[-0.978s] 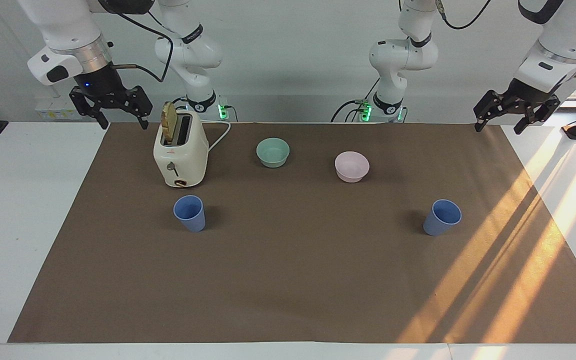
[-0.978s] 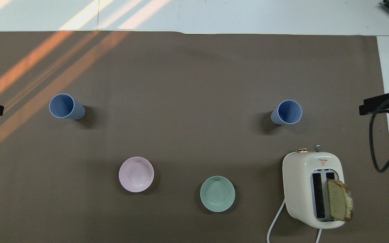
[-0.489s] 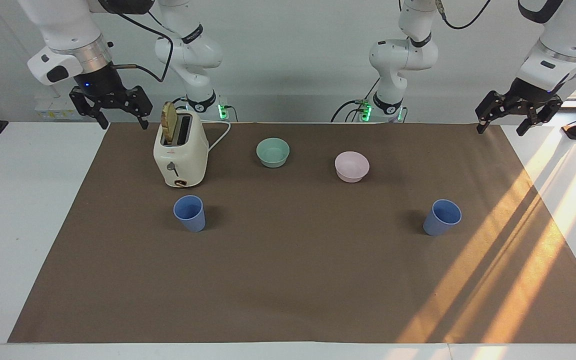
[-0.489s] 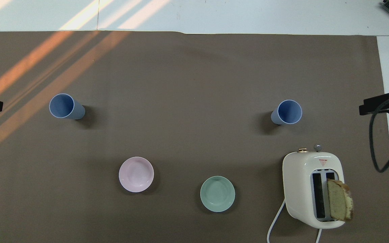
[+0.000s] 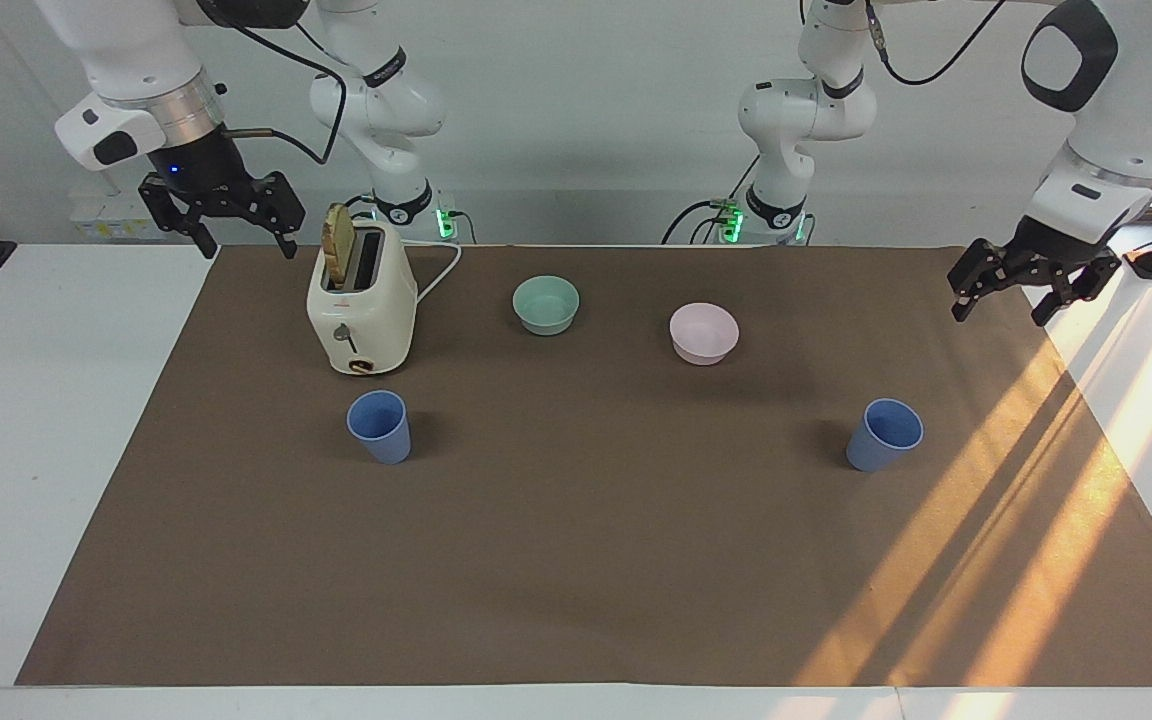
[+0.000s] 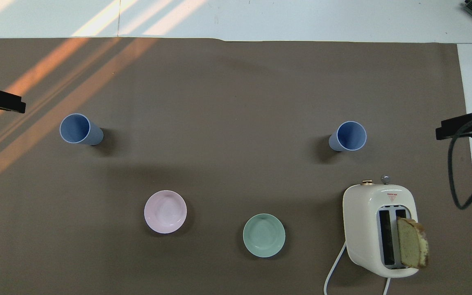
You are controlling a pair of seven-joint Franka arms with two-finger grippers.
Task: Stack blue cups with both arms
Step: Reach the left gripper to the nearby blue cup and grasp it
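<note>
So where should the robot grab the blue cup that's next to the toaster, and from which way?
Probably by its rim, coming straight down from above. That blue cup stands upright with its open mouth up, so one finger could slip inside and one outside the thin wall. The toaster stands close by on the robots' side, so a sideways reach looks tighter. The right gripper, open and raised beside the toaster, is the closer one.

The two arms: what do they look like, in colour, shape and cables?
Both arms are white, with rounded jointed segments and black rings at the joints. Each ends in a silver wrist and a black clawed gripper: the left gripper and the right gripper. Black cables run along the arms; green lights glow at their bases.
</note>
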